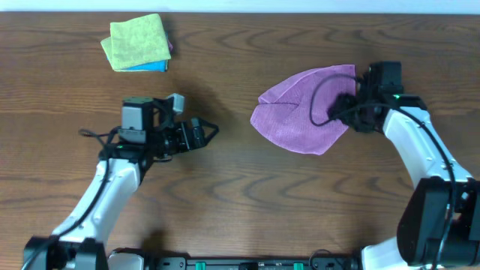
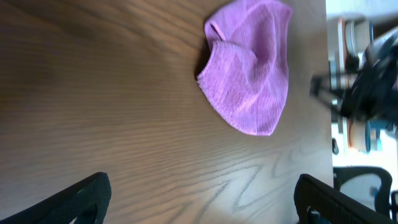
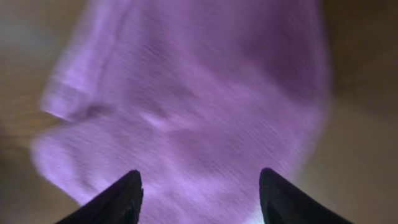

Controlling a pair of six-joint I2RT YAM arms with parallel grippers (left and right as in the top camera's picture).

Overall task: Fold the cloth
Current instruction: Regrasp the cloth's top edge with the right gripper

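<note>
The purple cloth (image 1: 304, 111) lies rumpled and partly folded on the wooden table, right of centre. It also shows in the left wrist view (image 2: 249, 65) and fills the right wrist view (image 3: 193, 106). My right gripper (image 1: 346, 109) is open at the cloth's right edge, its fingers (image 3: 199, 196) spread over the fabric. My left gripper (image 1: 206, 131) is open and empty on the left, well apart from the cloth, its fingers (image 2: 202, 199) spread over bare wood.
A folded yellow-green cloth (image 1: 137, 41) lies on a blue one (image 1: 150, 67) at the back left. The table's far edge (image 1: 300, 13) runs along the top. A black cable (image 1: 319, 97) loops over the purple cloth.
</note>
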